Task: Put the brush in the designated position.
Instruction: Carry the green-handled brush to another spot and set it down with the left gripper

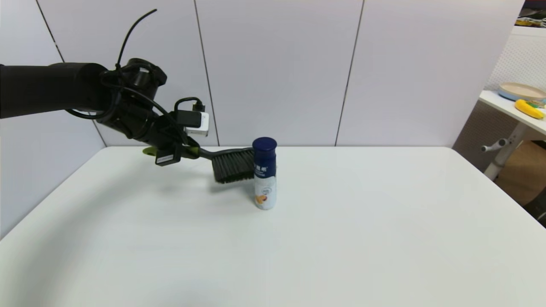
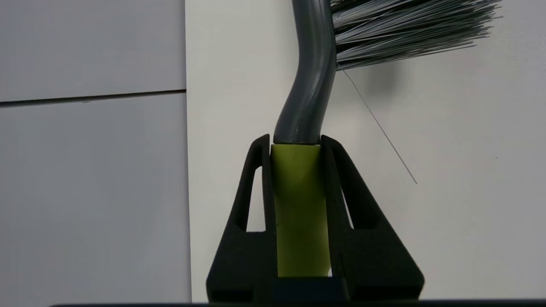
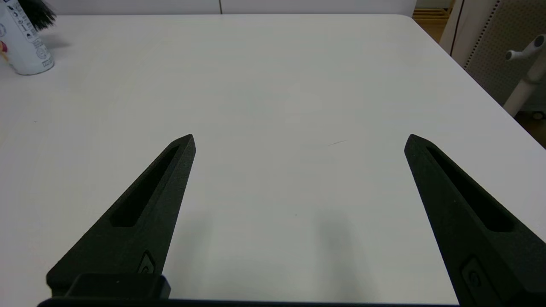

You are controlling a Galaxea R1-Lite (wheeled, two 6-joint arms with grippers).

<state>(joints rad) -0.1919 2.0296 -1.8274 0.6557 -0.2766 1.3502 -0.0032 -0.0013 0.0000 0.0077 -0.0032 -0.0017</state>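
Left hand (image 1: 194, 152) at about ten o'clock from the tabletop's (image 1: 341, 238) centre, held above the far left part of the surface, clenched around the brush (image 1: 230, 165). In the left wrist view, both black fingers (image 2: 256, 200) pressed flat against the lime-green handle, with the dark grey neck curving out past the fingertips and the bristles fanning sideways. Brush held roughly level in the air, handle end poking out behind the hand toward nine o'clock, bristle head pointing toward three o'clock and hanging downward. A faint shadow on the white surface under the bristles; bristle tips apparently just clear of the tabletop, contact not certain. One stray bristle sticking out from the head.

Navy-capped white bottle (image 1: 265, 174) standing upright near the middle of the far half, just beside the bristle head at its three o'clock side and partly overlapping it in the head view; touching or not, cannot tell.

Right hand (image 3: 298, 140) released, fingers spread wide apart, poised low over bare tabletop, well apart from bottle and brush.
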